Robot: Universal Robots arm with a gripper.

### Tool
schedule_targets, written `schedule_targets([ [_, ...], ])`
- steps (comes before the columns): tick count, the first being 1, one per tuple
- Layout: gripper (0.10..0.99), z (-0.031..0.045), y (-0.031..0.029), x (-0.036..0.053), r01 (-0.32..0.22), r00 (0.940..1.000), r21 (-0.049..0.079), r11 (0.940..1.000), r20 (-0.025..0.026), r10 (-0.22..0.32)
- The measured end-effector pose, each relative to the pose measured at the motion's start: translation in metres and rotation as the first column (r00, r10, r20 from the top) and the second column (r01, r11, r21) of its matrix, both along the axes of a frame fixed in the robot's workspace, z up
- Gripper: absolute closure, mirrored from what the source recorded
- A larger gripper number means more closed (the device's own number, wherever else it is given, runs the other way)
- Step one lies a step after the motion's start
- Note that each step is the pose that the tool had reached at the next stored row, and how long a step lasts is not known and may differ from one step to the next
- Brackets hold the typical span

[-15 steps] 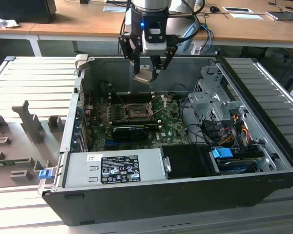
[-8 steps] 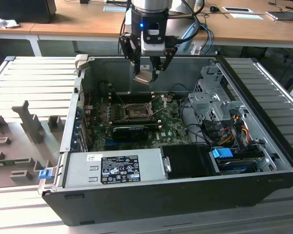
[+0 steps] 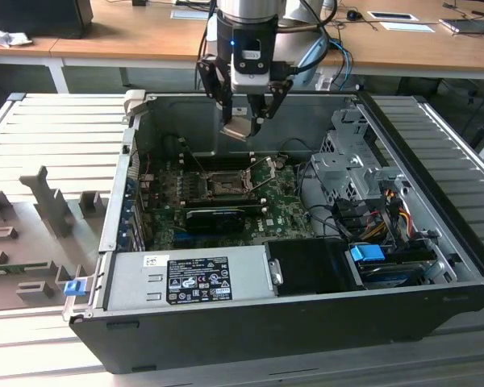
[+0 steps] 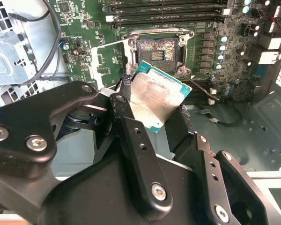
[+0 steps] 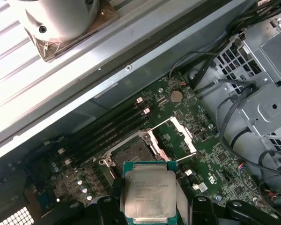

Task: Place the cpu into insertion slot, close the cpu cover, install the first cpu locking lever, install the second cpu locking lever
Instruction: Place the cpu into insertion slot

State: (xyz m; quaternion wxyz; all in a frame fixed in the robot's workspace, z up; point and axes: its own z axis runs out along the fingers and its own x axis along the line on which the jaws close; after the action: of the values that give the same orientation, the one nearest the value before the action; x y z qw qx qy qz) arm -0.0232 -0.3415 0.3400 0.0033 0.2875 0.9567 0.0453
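My gripper point(image 3: 242, 119) hangs over the open computer case, shut on the cpu point(image 3: 236, 128). The chip is tilted and well above the board. In the second wrist view the cpu point(image 4: 155, 96) shows its smeared silver top between the black fingers point(image 4: 125, 112), with the insertion slot point(image 4: 158, 50) just beyond it, open and bare. The cpu cover point(image 4: 108, 63) is swung open beside the slot. In the first wrist view the cpu point(image 5: 149, 191) sits above the green board, short of the insertion slot point(image 5: 131, 152), and the cpu cover point(image 5: 183, 136) stands raised. The insertion slot point(image 3: 219, 185) lies below and slightly toward the exterior view's left of the gripper.
A black graphics card point(image 3: 218, 216) lies in front of the slot. The grey power supply point(image 3: 189, 278) fills the case's near side. A metal drive cage point(image 3: 351, 165) with cables point(image 3: 387, 210) stands at the exterior view's right. A grey fixture tray point(image 3: 32, 234) lies outside the case.
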Motion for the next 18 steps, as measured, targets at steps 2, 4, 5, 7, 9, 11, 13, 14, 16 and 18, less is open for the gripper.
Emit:
schedule_targets([
  [2, 0.553, -0.0004, 0.0, 0.0, 0.008, 1.0, 0.0, 1.0, -0.0001, -0.008],
  [4, 0.553, -0.0011, 0.0, 0.0, 0.019, 0.9998, 0.0, 0.9998, -0.0003, -0.019],
  [5, 0.553, -0.0013, 0.0, 0.0, 0.024, 0.9997, 0.0, 0.9997, -0.0003, -0.024],
  [7, 0.553, -0.0017, 0.0, 0.0, 0.029, 0.9996, 0.0, 0.9996, -0.0004, -0.029],
  [9, 0.553, -0.0022, 0.0, 0.0, 0.036, 0.9994, 0.0, 0.9994, -0.0004, -0.036],
  [11, 0.553, -0.0031, 0.0, 0.0, 0.048, 0.9988, 0.0, 0.9988, -0.0004, -0.048],
  [13, 0.553, -0.0037, 0.0, 0.0, 0.055, 0.9985, 0.0, 0.9985, -0.0005, -0.055],
  [14, 0.553, -0.0038, 0.0, 0.0, 0.059, 0.9982, 0.0, 0.9982, -0.0005, -0.059],
  [16, 0.553, -0.0046, 0.0, 0.0, 0.071, 0.9974, 0.0, 0.9974, -0.0006, -0.071],
  [18, 0.553, -0.005, 0.0, 0.0, 0.084, 0.9964, 0.0, 0.9964, -0.0011, -0.084],
])
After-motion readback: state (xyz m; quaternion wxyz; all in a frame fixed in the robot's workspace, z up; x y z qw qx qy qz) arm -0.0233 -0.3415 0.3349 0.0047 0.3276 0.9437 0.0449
